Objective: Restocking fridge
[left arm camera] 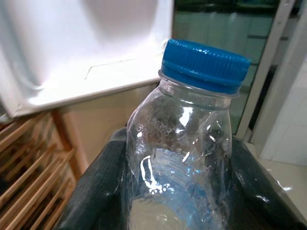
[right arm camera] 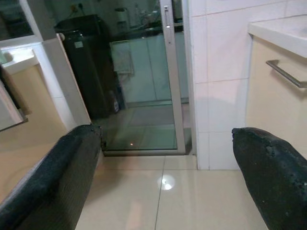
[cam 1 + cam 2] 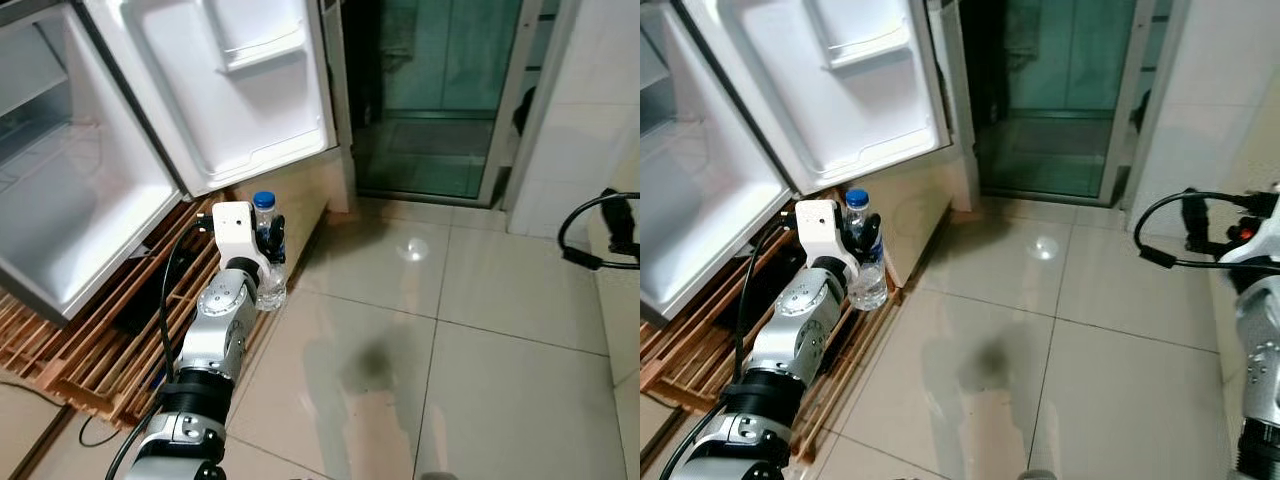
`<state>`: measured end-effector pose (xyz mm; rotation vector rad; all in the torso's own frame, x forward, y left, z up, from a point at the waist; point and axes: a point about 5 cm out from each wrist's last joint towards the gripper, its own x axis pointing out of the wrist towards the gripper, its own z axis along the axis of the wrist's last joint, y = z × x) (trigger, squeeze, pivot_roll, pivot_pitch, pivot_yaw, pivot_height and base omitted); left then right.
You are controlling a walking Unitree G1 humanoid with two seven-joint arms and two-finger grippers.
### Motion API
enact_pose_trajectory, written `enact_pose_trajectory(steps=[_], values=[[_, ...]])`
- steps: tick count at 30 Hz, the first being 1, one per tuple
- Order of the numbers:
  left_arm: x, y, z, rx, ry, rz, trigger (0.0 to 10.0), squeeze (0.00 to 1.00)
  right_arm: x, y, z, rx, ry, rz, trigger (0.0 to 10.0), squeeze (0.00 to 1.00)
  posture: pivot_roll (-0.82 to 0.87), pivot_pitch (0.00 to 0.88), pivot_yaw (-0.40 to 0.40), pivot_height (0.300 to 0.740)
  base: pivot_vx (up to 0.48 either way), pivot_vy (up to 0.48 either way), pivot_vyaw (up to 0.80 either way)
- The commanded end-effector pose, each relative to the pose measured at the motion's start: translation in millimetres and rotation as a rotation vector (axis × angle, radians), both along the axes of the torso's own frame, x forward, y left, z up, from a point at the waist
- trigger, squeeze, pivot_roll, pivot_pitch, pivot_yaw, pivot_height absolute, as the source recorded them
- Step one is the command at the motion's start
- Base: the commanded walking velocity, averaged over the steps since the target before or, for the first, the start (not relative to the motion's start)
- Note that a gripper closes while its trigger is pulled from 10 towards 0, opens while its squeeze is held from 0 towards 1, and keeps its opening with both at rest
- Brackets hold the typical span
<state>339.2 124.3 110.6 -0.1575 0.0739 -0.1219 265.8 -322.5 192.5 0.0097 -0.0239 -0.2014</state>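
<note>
The water bottle point(image 3: 267, 245) is clear plastic with a blue cap point(image 1: 205, 65), upright, held off the ground just in front of the wooden slat rack point(image 3: 90, 345) and below the lower edge of the open fridge door point(image 3: 225, 80). The left gripper point(image 3: 270, 240) has it: in the left wrist view 2 black fingers point(image 1: 98, 187) press against opposite sides of the bottle's body, closed snugly on it below the shoulder. The left arm point(image 3: 215, 340) stretches forward and up from the bottom of the head view, silver links in line, a white wrist block point(image 3: 234, 228) right behind the bottle, a black cable looping alongside.

The bottle's lower half is partly hidden by the wrist and fingers, and its base is cut off in the wrist view, so how much water it has is hard to judge. The fridge point(image 3: 60, 190) stands open on the left, white interior bright and washed out; its shelves are hard to make out.

Over on the right, the right arm point(image 3: 1260, 340) sits at the frame edge, mostly cut off, with a black cable looped above it. The right gripper point(image 2: 168, 177) has its 2 fingers spread wide apart with nothing between them, pointing across the glossy tile floor point(image 3: 450, 330) at a glass door point(image 2: 144, 96).
</note>
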Motion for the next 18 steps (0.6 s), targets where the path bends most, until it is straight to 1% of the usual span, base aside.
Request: enact_pose_trajectory(steps=[1,3,5,9,11,12,18], values=[[4.2,4.3,16.4,0.007,-0.077,0.005,10.0,0.0,4.5,11.4,0.5,0.009,-0.013,0.033,10.0,0.0,-0.28,0.0,0.175,0.74,0.259,0.0,0.0],[4.0,3.9,16.8,0.002,-0.078,0.006,10.0,0.0,4.9,13.0,-0.3,0.011,-0.01,0.036,10.0,0.0,-0.28,0.0,0.174,0.74,0.306,0.0,0.0],[3.9,3.6,16.9,0.001,-0.078,0.009,10.0,0.0,5.5,14.9,-1.8,0.014,-0.006,0.037,10.0,0.0,-0.28,0.0,0.173,0.74,0.48,0.0,0.0],[4.5,3.6,15.5,-0.007,-0.066,0.017,10.0,0.0,6.5,12.3,-3.3,0.018,0.0,0.01,10.0,0.0,-0.28,0.0,0.17,0.74,0.48,0.0,0.0],[4.7,4.4,14.2,-0.007,-0.056,0.032,10.0,0.0,6.2,10.4,-1.5,0.005,-0.003,0.001,10.0,0.0,-0.28,0.0,0.17,0.74,0.326,0.0,0.0],[4.8,4.5,13.7,-0.011,-0.052,0.036,10.0,0.0,6.2,9.6,-0.1,-0.001,-0.01,-0.003,10.0,0.0,-0.28,0.0,0.169,0.74,0.0,0.0,0.0],[4.8,3.7,12.0,-0.012,-0.042,0.035,10.0,0.0,6.8,7.8,6.2,-0.01,-0.032,-0.027,10.0,0.0,-0.28,0.0,0.17,0.74,0.0,0.0,0.73]])
